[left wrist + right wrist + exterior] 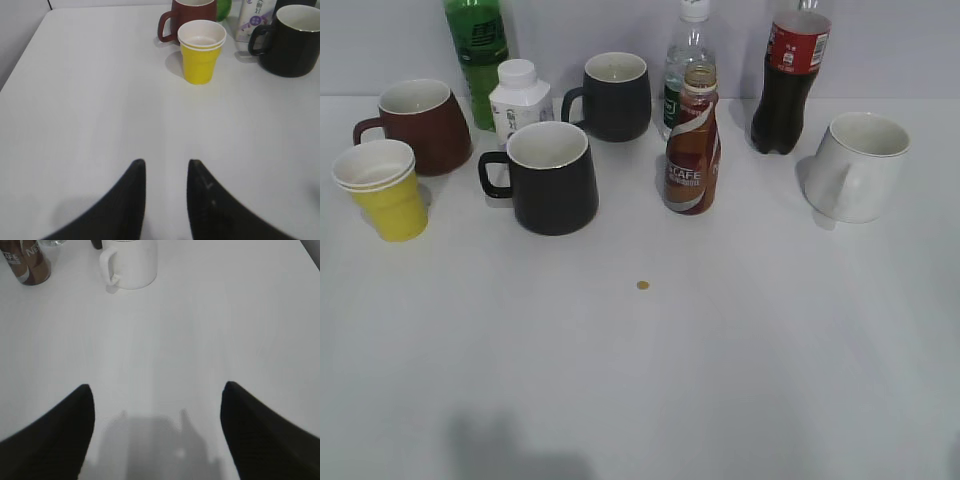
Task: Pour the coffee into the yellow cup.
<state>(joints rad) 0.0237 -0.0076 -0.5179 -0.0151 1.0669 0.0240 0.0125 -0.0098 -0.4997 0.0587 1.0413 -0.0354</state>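
coffee (693, 150) uncapped, mid-surface | black mug (552, 176) between it and yellow cup (384, 189) | left gripper (165, 172) narrowly open, empty | right gripper (157, 395) wide, empty | front surface (720, 380) bare

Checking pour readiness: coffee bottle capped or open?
Open: the coffee bottle stands upright with a bare neck and no cap in the exterior view.

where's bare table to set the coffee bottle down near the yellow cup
Bare table lies in front of the yellow cup and black mug, bordered only by a small yellow speck. Crowded behind: red mug, white bottle, coffee.
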